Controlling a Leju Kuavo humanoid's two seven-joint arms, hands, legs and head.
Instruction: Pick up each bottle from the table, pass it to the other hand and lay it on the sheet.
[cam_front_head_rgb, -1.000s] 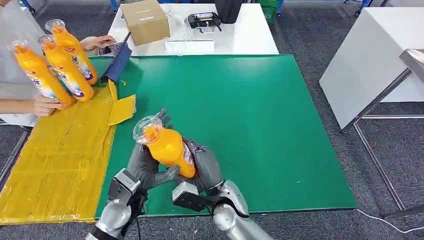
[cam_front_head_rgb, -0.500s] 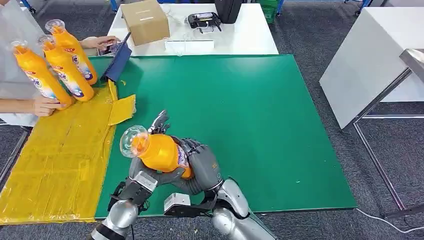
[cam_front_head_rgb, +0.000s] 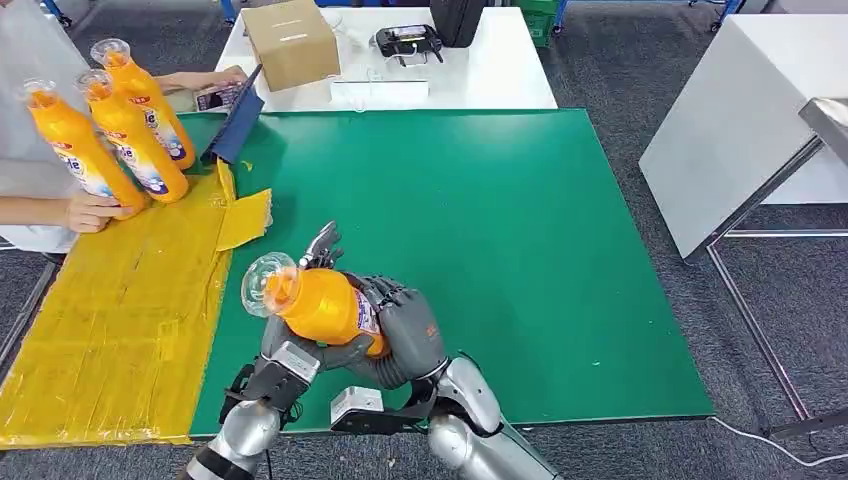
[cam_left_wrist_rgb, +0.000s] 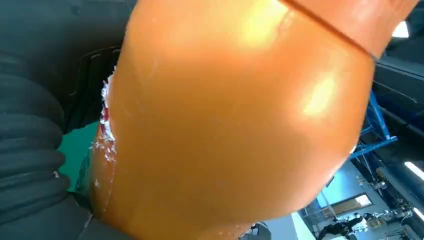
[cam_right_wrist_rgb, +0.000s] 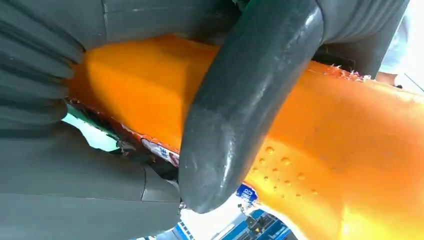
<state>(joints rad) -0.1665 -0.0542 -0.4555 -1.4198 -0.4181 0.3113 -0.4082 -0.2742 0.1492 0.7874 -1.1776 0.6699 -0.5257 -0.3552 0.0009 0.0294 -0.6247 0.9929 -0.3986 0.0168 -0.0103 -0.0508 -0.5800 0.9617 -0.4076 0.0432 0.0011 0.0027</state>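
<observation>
An orange bottle (cam_front_head_rgb: 320, 305) with a clear cap hangs tilted above the front of the green mat (cam_front_head_rgb: 520, 230), cap pointing left toward the yellow sheet (cam_front_head_rgb: 120, 300). My left hand (cam_front_head_rgb: 300, 350) grips it from below and behind, my right hand (cam_front_head_rgb: 410, 335) wraps its base. Up close in the left wrist view, the bottle (cam_left_wrist_rgb: 235, 130) lies against my left hand (cam_left_wrist_rgb: 30, 150). In the right wrist view, the thumb of my right hand (cam_right_wrist_rgb: 240, 110) crosses the bottle (cam_right_wrist_rgb: 350, 145). Three more orange bottles (cam_front_head_rgb: 130, 130) stand at the sheet's far left.
A person's hand (cam_front_head_rgb: 90, 212) steadies the standing bottles at the left edge. A cardboard box (cam_front_head_rgb: 290, 42) and a black device sit on the white table (cam_front_head_rgb: 480, 70) beyond the mat. Another white table (cam_front_head_rgb: 730, 120) stands at the right.
The bottle has tipped further left and sunk a little, and my left hand has slid under it. Over the last half second almost nothing moved.
</observation>
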